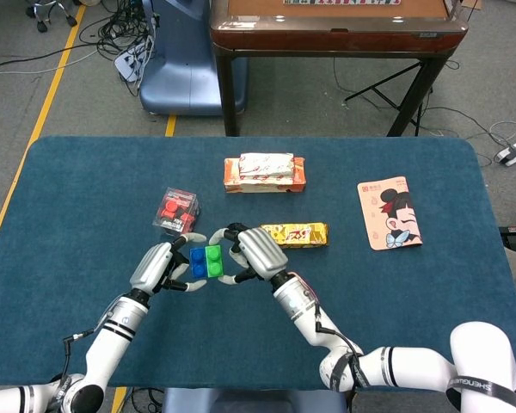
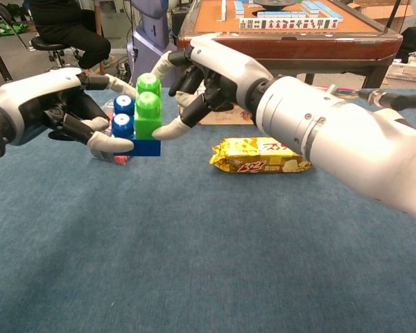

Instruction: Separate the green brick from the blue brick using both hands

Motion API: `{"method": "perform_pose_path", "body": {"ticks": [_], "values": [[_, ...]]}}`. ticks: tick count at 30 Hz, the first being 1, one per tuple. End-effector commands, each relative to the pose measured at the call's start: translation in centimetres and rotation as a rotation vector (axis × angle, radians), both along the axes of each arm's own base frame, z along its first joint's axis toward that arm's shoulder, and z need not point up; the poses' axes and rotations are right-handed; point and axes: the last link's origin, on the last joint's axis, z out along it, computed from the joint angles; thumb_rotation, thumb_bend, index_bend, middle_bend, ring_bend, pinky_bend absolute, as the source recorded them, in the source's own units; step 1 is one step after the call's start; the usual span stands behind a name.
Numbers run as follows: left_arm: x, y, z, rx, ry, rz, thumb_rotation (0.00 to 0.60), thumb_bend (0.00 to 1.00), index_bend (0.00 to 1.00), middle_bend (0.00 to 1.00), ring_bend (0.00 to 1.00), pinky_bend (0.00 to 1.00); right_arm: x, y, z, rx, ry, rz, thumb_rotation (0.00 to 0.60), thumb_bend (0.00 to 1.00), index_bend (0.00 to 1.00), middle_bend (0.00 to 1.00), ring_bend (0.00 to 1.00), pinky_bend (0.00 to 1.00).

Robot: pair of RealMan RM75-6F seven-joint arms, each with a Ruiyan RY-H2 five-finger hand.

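Note:
The green brick (image 2: 148, 111) stands stacked on the blue brick (image 2: 127, 132), and the pair is held above the table between both hands. My left hand (image 2: 52, 104) grips the blue brick from its left side, a finger across its near face. My right hand (image 2: 211, 73) pinches the green brick from the right, thumb low and fingers at the far side. In the head view the blue brick (image 1: 199, 262) and the green brick (image 1: 213, 260) sit side by side between the left hand (image 1: 157, 267) and the right hand (image 1: 256, 251).
A yellow snack packet (image 1: 296, 234) lies just right of the hands, also seen as the yellow packet (image 2: 260, 155). A clear box with red pieces (image 1: 175, 210) sits behind the left hand. An orange-and-white box (image 1: 264, 173) lies further back, a pink card (image 1: 389, 212) at right.

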Motion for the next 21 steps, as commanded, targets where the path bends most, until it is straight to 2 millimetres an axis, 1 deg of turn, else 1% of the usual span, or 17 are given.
{"method": "perform_pose_path", "body": {"ticks": [1, 7, 10, 21], "values": [[-0.01, 0.01, -0.03, 0.005, -0.003, -0.001, 0.600, 0.00, 0.43, 0.97, 0.82, 1.00, 0.00, -0.01, -0.01, 0.000, -0.002, 0.000, 0.600, 0.31, 0.66, 1.00, 1.00, 1.00], [-0.05, 0.03, -0.06, 0.021, -0.002, -0.005, 0.600, 0.00, 0.54, 0.98, 0.82, 1.00, -0.01, -0.01, 0.03, 0.001, -0.011, -0.001, 0.600, 0.31, 0.66, 1.00, 1.00, 1.00], [-0.07, -0.01, -0.10, 0.023, 0.004, -0.007, 0.600, 0.00, 0.58, 0.98, 0.82, 1.00, -0.02, -0.01, 0.08, 0.001, -0.016, -0.001, 0.600, 0.31, 0.66, 1.00, 1.00, 1.00], [-0.41, -0.11, -0.33, 0.023, 0.019, -0.004, 0.600, 0.00, 0.61, 0.98, 0.82, 1.00, -0.12, -0.05, 0.29, 0.009, -0.045, -0.007, 0.600, 0.33, 0.68, 1.00, 1.00, 1.00]]}}
